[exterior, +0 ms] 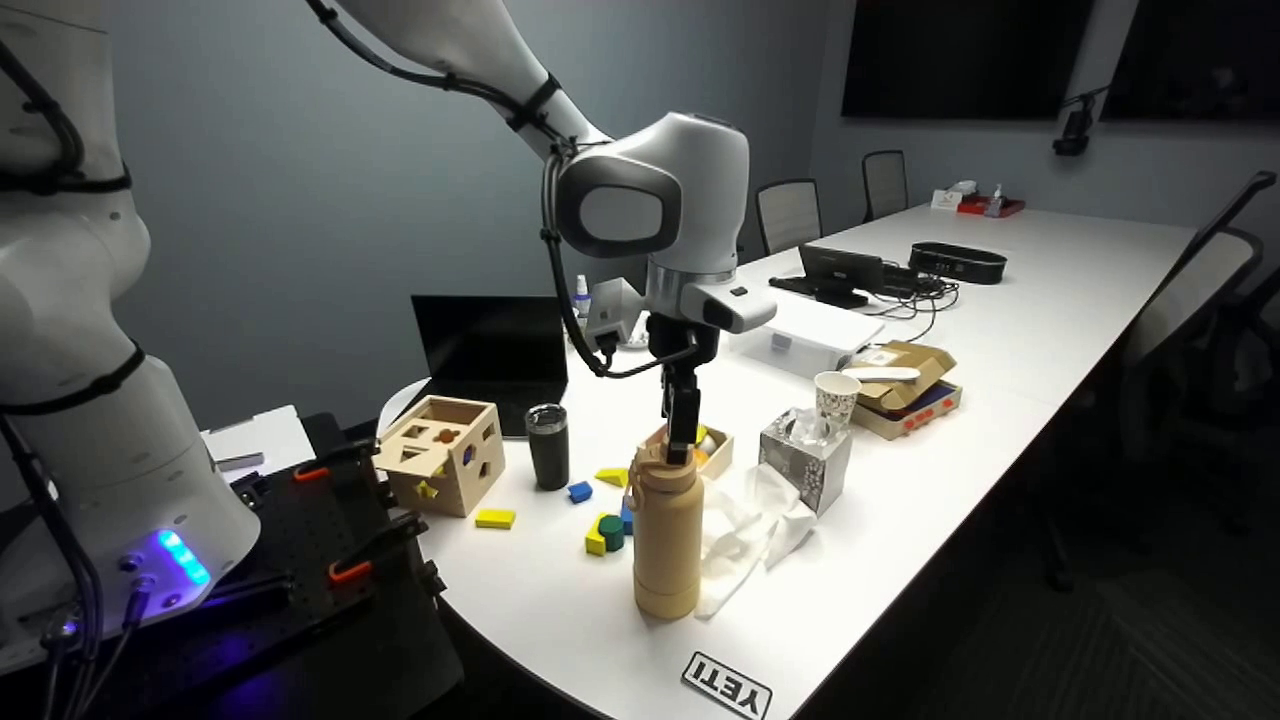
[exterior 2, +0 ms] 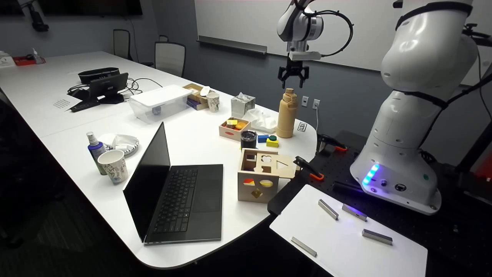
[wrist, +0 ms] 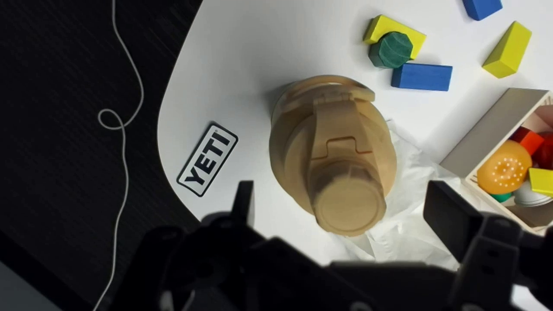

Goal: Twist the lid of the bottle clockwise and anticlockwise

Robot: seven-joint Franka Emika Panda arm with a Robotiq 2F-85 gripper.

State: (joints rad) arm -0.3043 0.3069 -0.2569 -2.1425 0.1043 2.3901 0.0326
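- Nearest us in the wrist view is our gripper [wrist: 340,196], its two dark fingers [wrist: 451,216] spread wide, with clear space between each of them and the lid [wrist: 350,205].
- From that same view we see the lid framed in the gap between the fingers, a little closer to the finger on the right side.
- Our fingertips [exterior 2: 283,83] point downward in an exterior view, just above the level of the lid, which sits on top of the bottle [exterior 2: 286,121].
- We find that bottle upright below the gripper in both exterior views.
- Across the white table [exterior: 570,600] in an exterior view, one finger overlaps the bottle's top, so from there we cannot tell the gap between the two.
- White crumpled tissue [exterior: 760,530] lies on the table just beside the bottle.
- Flat on the table near the bottle, a YETI label [wrist: 207,160] shows black lettering.
- Close together near the bottle we see a green block [wrist: 391,49], a yellow block [wrist: 395,26] and a blue block [wrist: 422,77].
- On the same table we make out a dark cup [exterior: 549,450], a tissue box [exterior: 800,475] and a shallow wooden tray [exterior 2: 232,134] holding coloured pieces [wrist: 505,166].
- Well apart from our gripper, an opened laptop [exterior 2: 205,192] and a wooden shape box [exterior 2: 269,194] share the table.
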